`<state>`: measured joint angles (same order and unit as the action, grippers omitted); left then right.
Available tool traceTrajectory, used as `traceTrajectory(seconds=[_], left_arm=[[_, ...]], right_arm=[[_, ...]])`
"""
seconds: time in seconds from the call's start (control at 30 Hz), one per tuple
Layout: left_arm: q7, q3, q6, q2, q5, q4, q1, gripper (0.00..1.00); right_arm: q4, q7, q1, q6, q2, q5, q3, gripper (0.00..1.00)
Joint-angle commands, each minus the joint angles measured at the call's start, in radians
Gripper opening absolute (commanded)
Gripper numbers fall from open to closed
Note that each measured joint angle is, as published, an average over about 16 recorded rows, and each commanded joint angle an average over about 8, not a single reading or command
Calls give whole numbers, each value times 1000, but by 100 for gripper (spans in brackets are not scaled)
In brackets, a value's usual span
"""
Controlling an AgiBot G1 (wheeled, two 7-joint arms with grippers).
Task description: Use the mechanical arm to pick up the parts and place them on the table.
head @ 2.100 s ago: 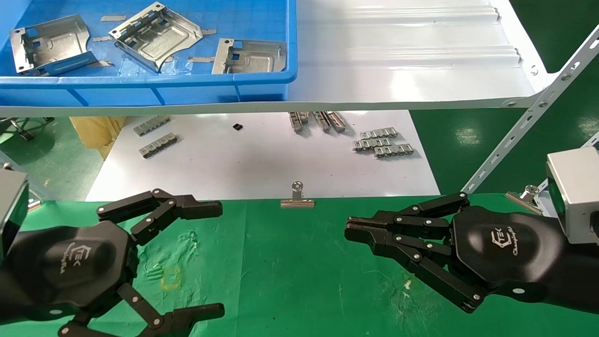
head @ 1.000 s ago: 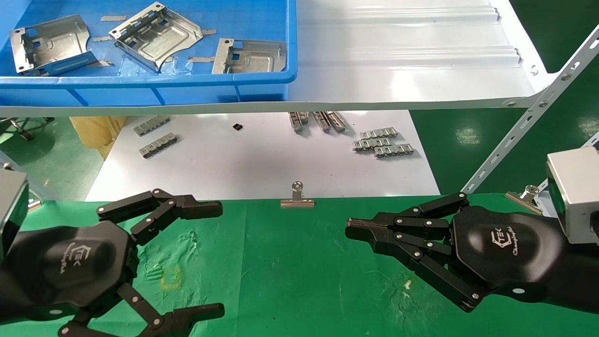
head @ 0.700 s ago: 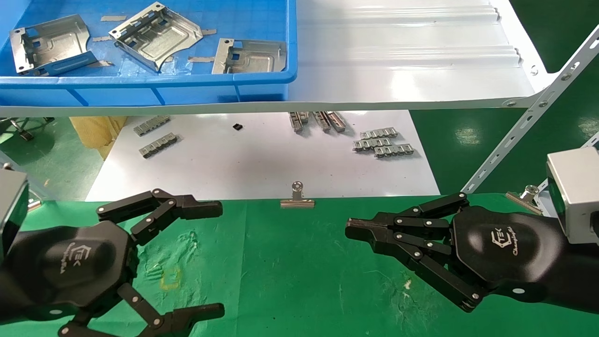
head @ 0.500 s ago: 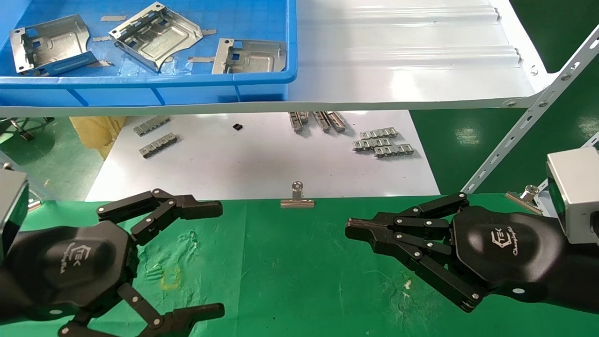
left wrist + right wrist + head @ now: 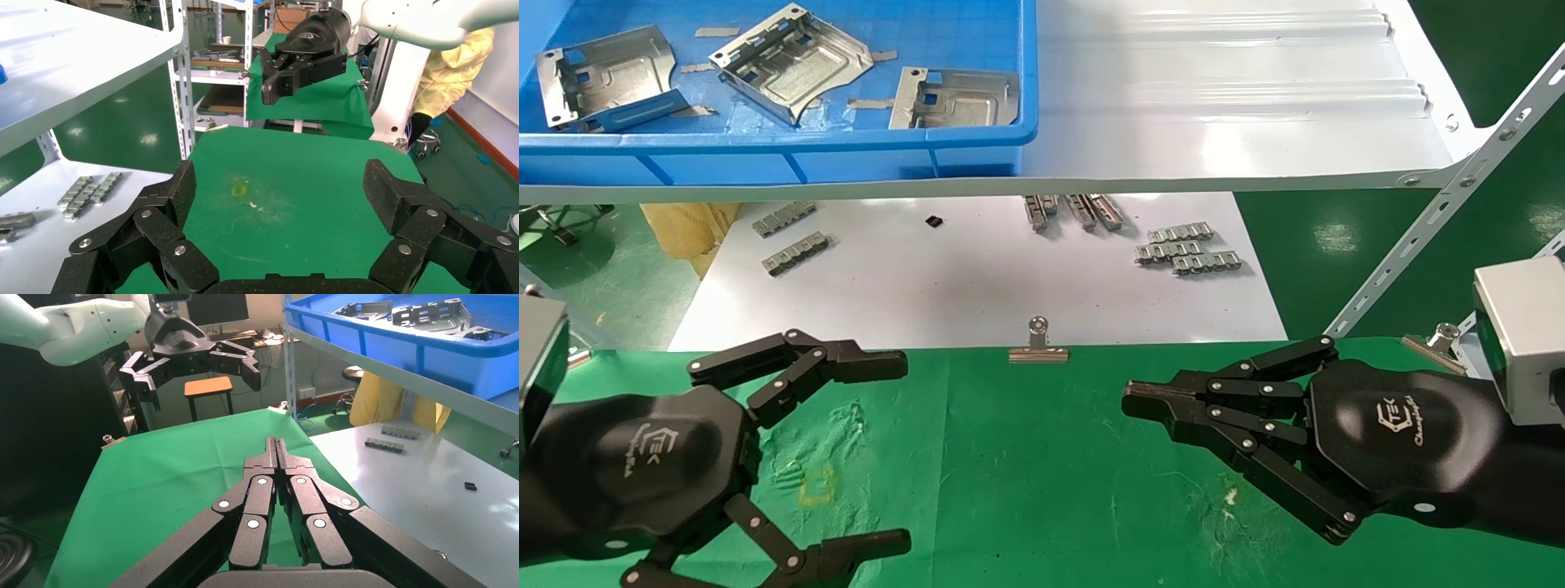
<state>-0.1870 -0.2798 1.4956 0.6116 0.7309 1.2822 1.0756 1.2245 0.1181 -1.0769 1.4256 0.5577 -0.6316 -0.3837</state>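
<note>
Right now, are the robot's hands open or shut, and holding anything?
Left hand: open, empty.
Right hand: shut, empty.

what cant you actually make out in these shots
- Head view: the blue bin is cut off by the top edge, so any parts farther back are unseen.
- Head view: the shelf hides the rear of the white sheet.
- Head view: the left gripper runs off the bottom edge.
</note>
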Motion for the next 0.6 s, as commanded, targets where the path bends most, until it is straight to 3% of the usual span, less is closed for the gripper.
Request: traceTrajectory(seconds=[0.03, 0.6], left_arm=[[0, 0, 0, 0, 0, 0, 0, 100], [0, 0, 0, 0, 0, 0, 0, 100]], right_arm=[[0, 0, 0, 0, 0, 0, 0, 0], [0, 0, 0, 0, 0, 0, 0, 0]])
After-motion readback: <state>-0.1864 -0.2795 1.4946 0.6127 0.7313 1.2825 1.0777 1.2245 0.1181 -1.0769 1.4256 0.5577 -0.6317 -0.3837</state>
